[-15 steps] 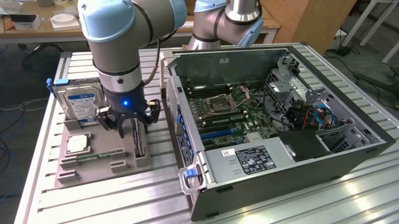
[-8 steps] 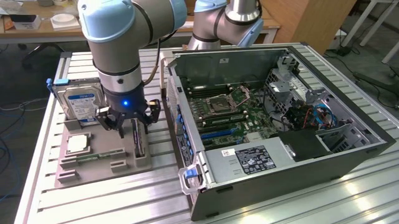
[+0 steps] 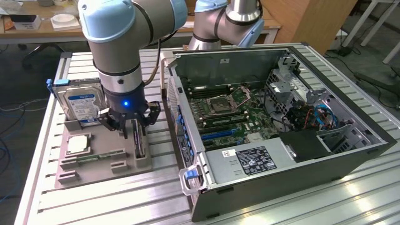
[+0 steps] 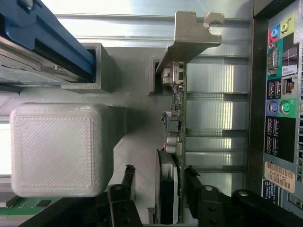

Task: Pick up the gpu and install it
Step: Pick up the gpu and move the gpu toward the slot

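The gpu [image 3: 141, 146] stands on edge in a slot of the grey parts holder [image 3: 103, 172], at the exterior view's left of the open computer case [image 3: 275, 126]. In the wrist view the gpu [image 4: 174, 111] appears edge-on, its silver end bracket [image 4: 189, 35] at the far end. My gripper [image 3: 134, 130] is lowered over the card and straddles it. The gripper [image 4: 158, 178] is open. One black finger [image 4: 128, 182] stands clear of the card on one side, and the other finger [image 4: 190, 178] sits close to it on the opposite side.
The holder also carries a silver hard drive with a blue label [image 3: 81, 101], a CPU [image 3: 78, 144] and a green memory stick [image 3: 100, 154]. A white printed block [image 4: 52, 149] rises beside the card. The case's rear ports [image 4: 281, 94] are close by. A second arm [image 3: 231, 18] stands behind the case.
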Available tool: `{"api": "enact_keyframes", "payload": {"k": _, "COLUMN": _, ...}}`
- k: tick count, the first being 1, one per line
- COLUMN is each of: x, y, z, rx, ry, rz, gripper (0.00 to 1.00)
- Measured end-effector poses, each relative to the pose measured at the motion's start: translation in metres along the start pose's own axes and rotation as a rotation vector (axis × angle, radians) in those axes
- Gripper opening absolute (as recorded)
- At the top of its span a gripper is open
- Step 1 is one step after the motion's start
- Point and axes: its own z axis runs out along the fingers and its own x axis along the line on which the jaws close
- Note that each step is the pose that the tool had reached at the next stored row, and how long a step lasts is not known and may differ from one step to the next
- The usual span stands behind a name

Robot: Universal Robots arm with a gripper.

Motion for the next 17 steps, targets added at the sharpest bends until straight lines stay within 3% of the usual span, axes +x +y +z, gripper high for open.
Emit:
{"api": "enact_keyframes", "payload": {"k": 1, "x": 0.0000, "y": 0.0000, "z": 0.0000, "rx": 0.0000, "ry": 0.0000, "rz": 0.000, "gripper": 0.55}}
{"api": "enact_keyframes", "payload": {"k": 2, "x": 0.0000, "y": 0.0000, "z": 0.0000, "rx": 0.0001, "ry": 0.0001, "rz": 0.000, "gripper": 0.48}}
{"api": "enact_keyframes", "payload": {"k": 17, "x": -0.0039, "y": -0.0001, "z": 0.0000, "rx": 0.0001, "ry": 0.0001, "rz": 0.000, "gripper": 0.48}}
